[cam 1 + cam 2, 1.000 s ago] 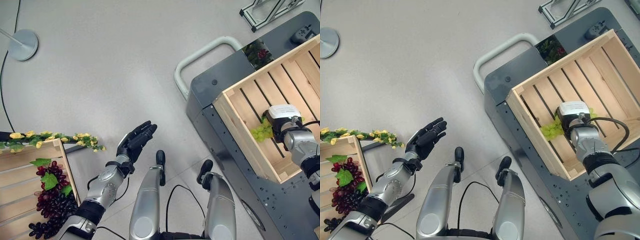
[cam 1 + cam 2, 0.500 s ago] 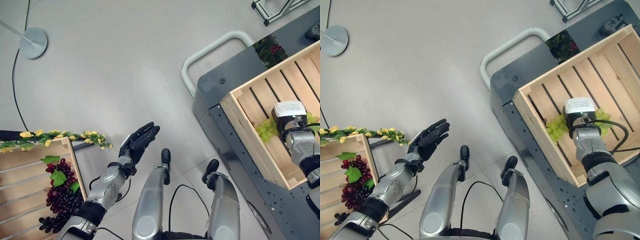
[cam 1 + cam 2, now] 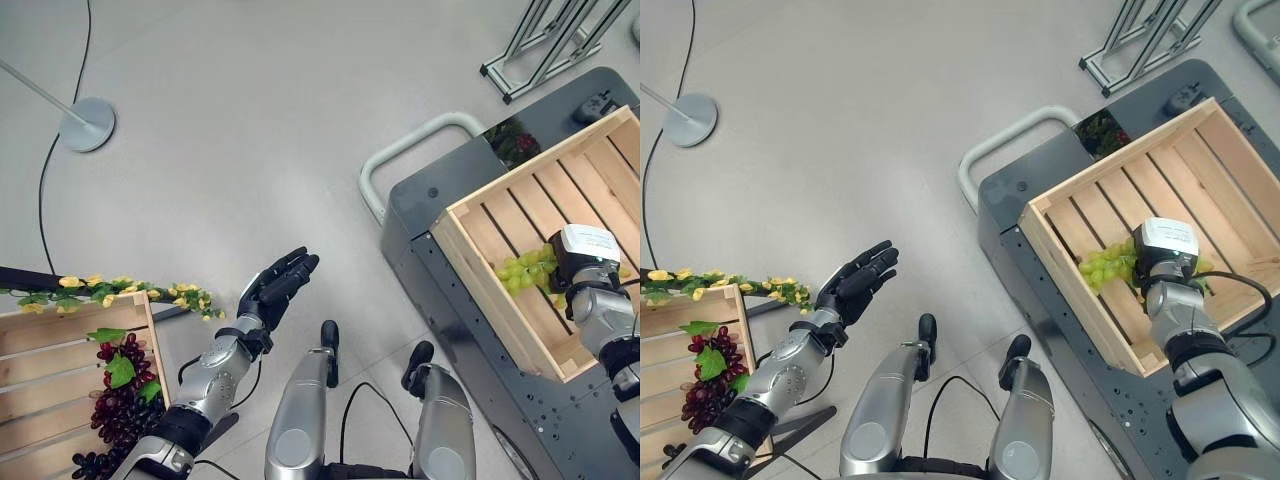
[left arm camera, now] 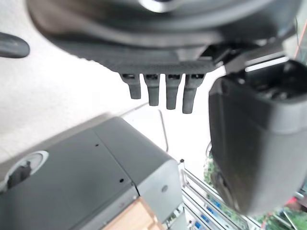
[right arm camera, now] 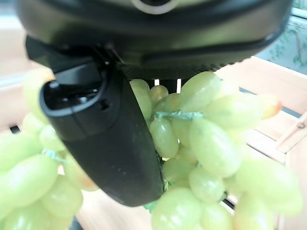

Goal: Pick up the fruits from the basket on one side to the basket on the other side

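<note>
While the left hand (image 3: 277, 287) stays open and idle, the right hand (image 5: 103, 139) has just gripped the green grapes (image 3: 1108, 266), now slightly higher over the right crate (image 3: 1060, 197) at three o'clock, so release remains.

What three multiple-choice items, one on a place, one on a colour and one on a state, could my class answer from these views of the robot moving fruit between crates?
1. Where is the bunch of green grapes?
A. On the floor
B. In the wooden crate on the grey cart
C. In the left hand

2. What colour are the grapes in the crate on the robot's left?
A. Dark purple
B. Green
C. Orange

3. How is the left hand held?
A. Curled round a fruit
C. Pressed on the crate
B. Open above the floor, fingers straight

Answers: 1 B, the bunch lies inside the crate at the right hand. 2 A, the eye views show dark purple bunches with green leaves. 3 B, its fingers are straight and hold nothing.
</note>
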{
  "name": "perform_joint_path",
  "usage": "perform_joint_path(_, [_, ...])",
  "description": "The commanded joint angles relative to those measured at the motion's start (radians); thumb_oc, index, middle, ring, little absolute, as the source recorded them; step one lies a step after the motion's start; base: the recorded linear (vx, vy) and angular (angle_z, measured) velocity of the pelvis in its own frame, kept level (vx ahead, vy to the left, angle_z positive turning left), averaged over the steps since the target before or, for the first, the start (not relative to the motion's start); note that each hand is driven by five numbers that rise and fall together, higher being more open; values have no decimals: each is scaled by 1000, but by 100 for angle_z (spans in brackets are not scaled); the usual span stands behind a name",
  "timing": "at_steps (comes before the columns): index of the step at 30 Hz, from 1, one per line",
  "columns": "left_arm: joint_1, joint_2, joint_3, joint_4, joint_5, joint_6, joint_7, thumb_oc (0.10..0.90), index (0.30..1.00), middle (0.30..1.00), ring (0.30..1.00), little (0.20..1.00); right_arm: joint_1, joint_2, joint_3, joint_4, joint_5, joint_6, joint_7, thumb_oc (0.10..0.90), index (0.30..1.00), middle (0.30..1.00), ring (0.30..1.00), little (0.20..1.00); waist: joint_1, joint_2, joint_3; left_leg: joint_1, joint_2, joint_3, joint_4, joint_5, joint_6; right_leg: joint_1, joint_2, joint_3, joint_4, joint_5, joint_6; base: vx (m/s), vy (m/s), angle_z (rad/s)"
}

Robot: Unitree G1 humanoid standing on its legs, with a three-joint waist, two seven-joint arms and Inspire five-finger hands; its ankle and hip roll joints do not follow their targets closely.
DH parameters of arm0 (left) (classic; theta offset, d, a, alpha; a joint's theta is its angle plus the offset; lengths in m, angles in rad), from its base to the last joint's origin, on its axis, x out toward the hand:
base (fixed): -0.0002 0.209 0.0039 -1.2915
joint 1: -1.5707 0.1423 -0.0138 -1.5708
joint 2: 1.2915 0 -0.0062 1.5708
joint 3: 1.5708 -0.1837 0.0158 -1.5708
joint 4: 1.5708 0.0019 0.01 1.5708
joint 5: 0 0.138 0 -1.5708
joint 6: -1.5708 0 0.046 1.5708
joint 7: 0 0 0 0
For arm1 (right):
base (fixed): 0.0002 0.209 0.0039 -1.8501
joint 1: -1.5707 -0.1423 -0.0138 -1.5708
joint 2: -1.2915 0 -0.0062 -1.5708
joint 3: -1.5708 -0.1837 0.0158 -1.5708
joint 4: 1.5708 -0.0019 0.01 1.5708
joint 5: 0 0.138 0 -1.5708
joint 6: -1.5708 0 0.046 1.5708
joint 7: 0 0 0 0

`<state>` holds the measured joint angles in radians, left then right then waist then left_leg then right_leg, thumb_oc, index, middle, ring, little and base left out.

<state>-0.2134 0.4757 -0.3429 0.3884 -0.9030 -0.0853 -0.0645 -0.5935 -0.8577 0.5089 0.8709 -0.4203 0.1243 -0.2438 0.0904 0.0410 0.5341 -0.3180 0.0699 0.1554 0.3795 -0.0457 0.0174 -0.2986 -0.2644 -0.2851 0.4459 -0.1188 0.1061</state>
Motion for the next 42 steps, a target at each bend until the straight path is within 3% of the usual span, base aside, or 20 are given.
perform_joint_path(1, [8, -2, 53, -121, 44, -72, -28, 800, 900, 900, 900, 900, -77, -118, -96, -58, 53, 1, -103, 400, 300, 300, 300, 300, -1, -50, -29, 88, 22, 25, 75, -93, -13, 105, -6, 3, -72, 105, -1, 100, 45, -5])
perform_joint_path(9, [28, 3, 49, -113, 197, -35, -66, 800, 900, 900, 900, 900, 28, -84, -194, -163, 153, 3, -70, 400, 300, 300, 300, 300, -10, -76, -153, 242, 29, 44, -68, -64, -26, 261, 8, 2, -214, 125, 17, 93, 45, -6])
perform_joint_path(22, [-7, 5, 24, -122, 301, -56, -96, 800, 900, 900, 900, 900, 39, -69, -255, -312, 304, -68, -11, 400, 300, 300, 300, 300, -18, -87, -345, 384, 21, 15, -333, 34, -59, 371, 34, -9, -398, 185, 38, 50, 55, -2])
perform_joint_path(26, [-56, 17, 15, -125, 373, -72, -94, 800, 900, 900, 900, 900, -13, -49, -266, -361, 422, -84, 53, 400, 300, 300, 300, 300, -15, -86, -386, 419, 30, 13, -413, 65, -76, 403, 39, -37, -463, 209, 47, 10, 29, 5])
perform_joint_path(31, [-154, 17, 7, -116, 351, -69, -90, 800, 900, 900, 900, 900, -92, 18, -262, -375, 644, -93, 136, 400, 300, 300, 300, 300, -11, -83, -425, 435, 38, 10, -464, 90, -96, 434, 44, -76, -523, 228, 52, 15, 16, 8])
perform_joint_path(36, [-240, -14, -12, -102, 309, -29, -88, 800, 900, 900, 900, 900, -137, 107, -265, -362, 889, -100, 212, 400, 300, 300, 300, 300, -11, -81, -448, 443, 40, 4, -465, 87, -97, 449, 47, -88, -521, 217, 45, 29, 20, 8])
perform_joint_path(42, [-351, -47, -75, -44, 332, 24, -81, 800, 900, 900, 900, 900, -214, 229, -264, -341, 1137, -52, 299, 400, 300, 300, 300, 300, -1, -75, -474, 448, 37, -16, -467, 80, -99, 469, 47, -108, -526, 202, 42, 20, 19, 13])
